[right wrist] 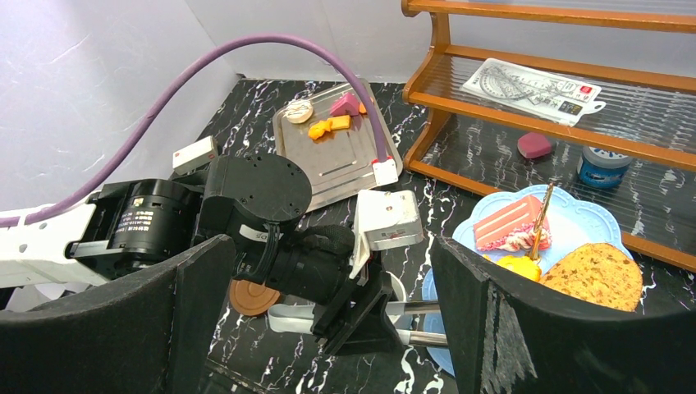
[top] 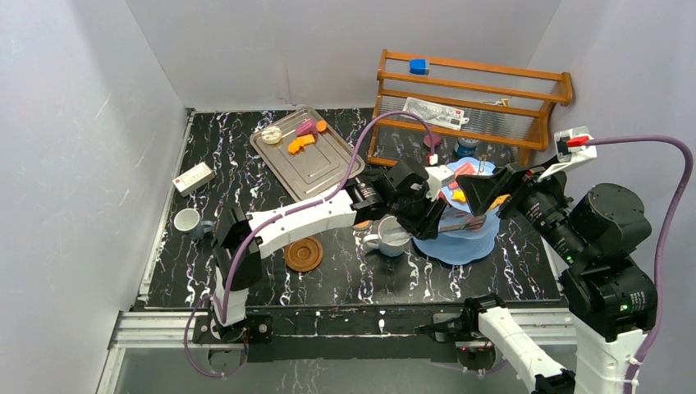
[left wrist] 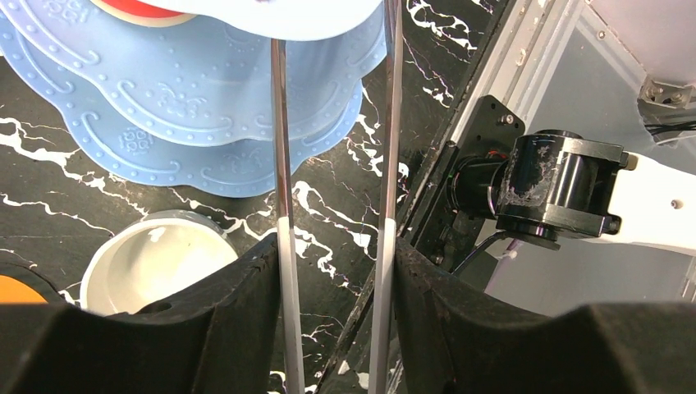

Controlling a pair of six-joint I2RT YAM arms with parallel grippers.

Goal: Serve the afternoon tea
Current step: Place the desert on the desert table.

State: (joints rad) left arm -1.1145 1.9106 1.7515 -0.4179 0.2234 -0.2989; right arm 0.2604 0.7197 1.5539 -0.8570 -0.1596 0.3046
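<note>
my left jaws clamped partway on the metal tongs (left wrist: 281, 164), tongs poking at the blue 3-tier stand (left wrist: 189, 123), white mug (left wrist: 152, 263) on the table (left wrist: 49, 189) just beside it, right jaws wide open and empty over the top tier, pink cake (right wrist: 509, 223) and cookie (right wrist: 595, 275) sitting there

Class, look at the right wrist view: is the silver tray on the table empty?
No, the silver tray holds several small pastries at its far end, including a pink one and an orange one.
</note>
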